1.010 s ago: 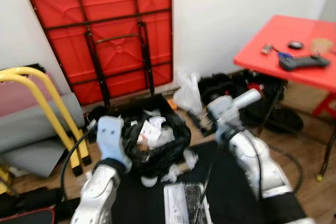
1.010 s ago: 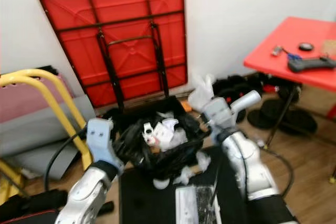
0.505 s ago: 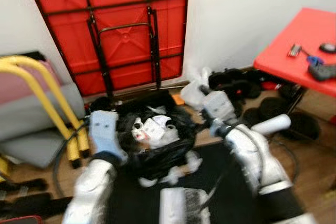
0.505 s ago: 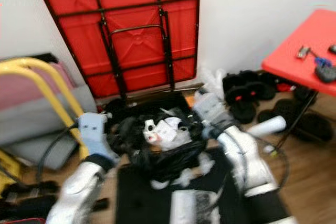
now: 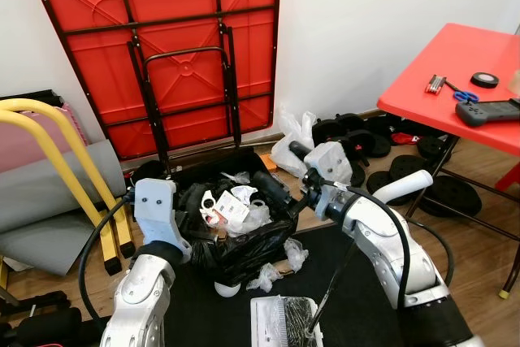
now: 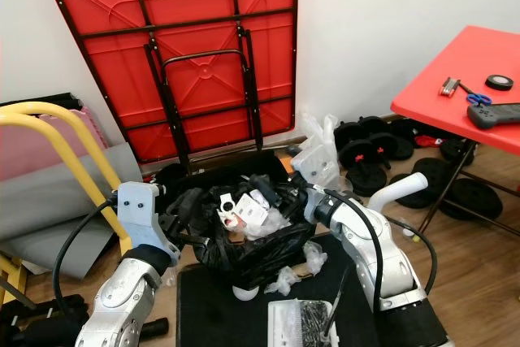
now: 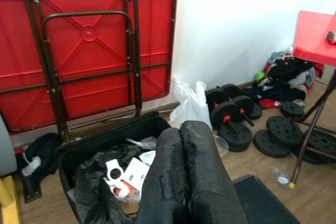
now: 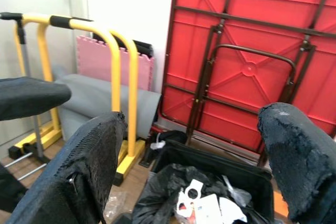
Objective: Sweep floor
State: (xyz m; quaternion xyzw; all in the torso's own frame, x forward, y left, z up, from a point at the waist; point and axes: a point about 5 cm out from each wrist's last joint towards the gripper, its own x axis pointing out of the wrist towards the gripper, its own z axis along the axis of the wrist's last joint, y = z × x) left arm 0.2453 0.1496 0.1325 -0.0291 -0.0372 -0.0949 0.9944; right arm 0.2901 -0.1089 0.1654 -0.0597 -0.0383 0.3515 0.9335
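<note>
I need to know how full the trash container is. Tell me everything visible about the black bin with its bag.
The black rectangular bin lined with a black plastic bag stands upright on the wooden floor before the folded red table. Crumpled white paper and packaging fills it only partly, below the rim. More white scraps lie by its base. The right pincer hovers open above it.

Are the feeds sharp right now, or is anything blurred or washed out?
Left and right eye views: sharp and evenly lit, the trash bag and folded red table crisp. Left wrist view: background clear, the shut left gripper close up and a little soft. Right wrist view: clear, the open right gripper dark, fingers soft at the edges.
</note>
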